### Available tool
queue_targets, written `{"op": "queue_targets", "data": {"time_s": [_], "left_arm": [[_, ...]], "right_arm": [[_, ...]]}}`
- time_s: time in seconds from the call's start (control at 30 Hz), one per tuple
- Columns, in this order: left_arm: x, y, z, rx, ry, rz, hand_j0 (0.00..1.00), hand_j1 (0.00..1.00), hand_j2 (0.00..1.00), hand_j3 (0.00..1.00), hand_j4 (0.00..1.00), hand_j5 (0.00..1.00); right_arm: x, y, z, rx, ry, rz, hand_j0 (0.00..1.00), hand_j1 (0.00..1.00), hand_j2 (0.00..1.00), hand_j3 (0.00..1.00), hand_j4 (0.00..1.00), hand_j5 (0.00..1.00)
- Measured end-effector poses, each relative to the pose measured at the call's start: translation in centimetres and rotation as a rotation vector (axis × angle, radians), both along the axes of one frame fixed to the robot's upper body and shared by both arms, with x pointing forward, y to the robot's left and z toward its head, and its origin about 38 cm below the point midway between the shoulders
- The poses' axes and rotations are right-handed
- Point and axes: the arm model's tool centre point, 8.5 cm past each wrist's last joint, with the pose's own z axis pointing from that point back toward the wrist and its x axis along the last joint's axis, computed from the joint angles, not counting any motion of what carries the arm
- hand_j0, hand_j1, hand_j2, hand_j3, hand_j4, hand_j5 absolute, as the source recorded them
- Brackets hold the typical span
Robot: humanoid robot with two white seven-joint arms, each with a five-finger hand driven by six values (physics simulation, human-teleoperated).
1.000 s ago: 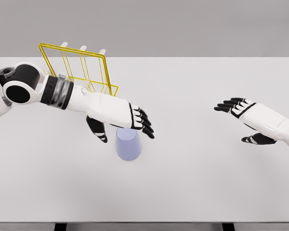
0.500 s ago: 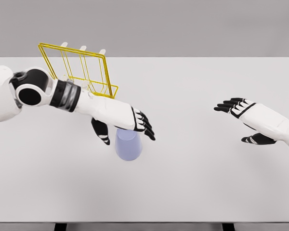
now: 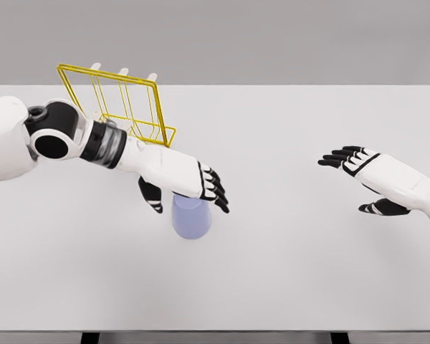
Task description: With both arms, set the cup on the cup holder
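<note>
A pale blue cup [image 3: 191, 218] stands upside down on the white table [image 3: 294, 272], left of centre. My left hand [image 3: 190, 192] hovers right over its top, thumb on the left side and fingers curling down past the right side, not closed on it. The hand hides the cup's upper end. A yellow wire cup holder [image 3: 122, 100] with white pegs stands at the back left, behind my left forearm. My right hand [image 3: 362, 179] floats at the right with fingers spread, far from the cup and holding nothing.
The table's front edge runs along the bottom of the view, with dark legs showing beneath it. A grey wall rises behind the table.
My left arm has pushed forward, and the hand has settled slightly lower over the cup with its fingers curling a little more. The right hand and the cup have stayed put.
</note>
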Motion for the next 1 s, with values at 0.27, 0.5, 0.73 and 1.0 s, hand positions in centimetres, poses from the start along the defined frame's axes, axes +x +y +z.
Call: {"op": "queue_targets", "data": {"time_s": [0.27, 0.5, 0.73, 1.0], "left_arm": [[-0.73, -0.13, 0.32, 0.004, -0.021, -0.028, 1.0, 1.0, 1.0, 1.0, 1.0, 1.0], [-0.7, 0.0, 0.02, 0.033, -0.055, -0.037, 1.0, 1.0, 1.0, 1.0, 1.0, 1.0], [-0.65, 0.03, -0.07, 0.048, -0.076, -0.044, 0.83, 0.83, 0.83, 0.83, 0.83, 0.83], [-0.62, 0.09, -0.13, 0.058, -0.088, -0.046, 0.68, 0.68, 0.68, 0.68, 0.68, 0.68]], "right_arm": [[0.0, -0.04, 0.02, -0.003, 0.0, 0.0, 1.0, 1.0, 1.0, 1.0, 1.0, 1.0], [-0.02, -0.21, 0.1, -0.006, -0.001, -0.003, 1.0, 1.0, 1.0, 1.0, 1.0, 1.0], [-0.01, -0.39, 0.24, -0.011, -0.003, -0.006, 1.0, 1.0, 1.0, 1.0, 1.0, 1.0], [-0.01, -0.47, 0.3, -0.012, -0.005, -0.008, 1.0, 1.0, 1.0, 1.0, 1.0, 1.0]]}}
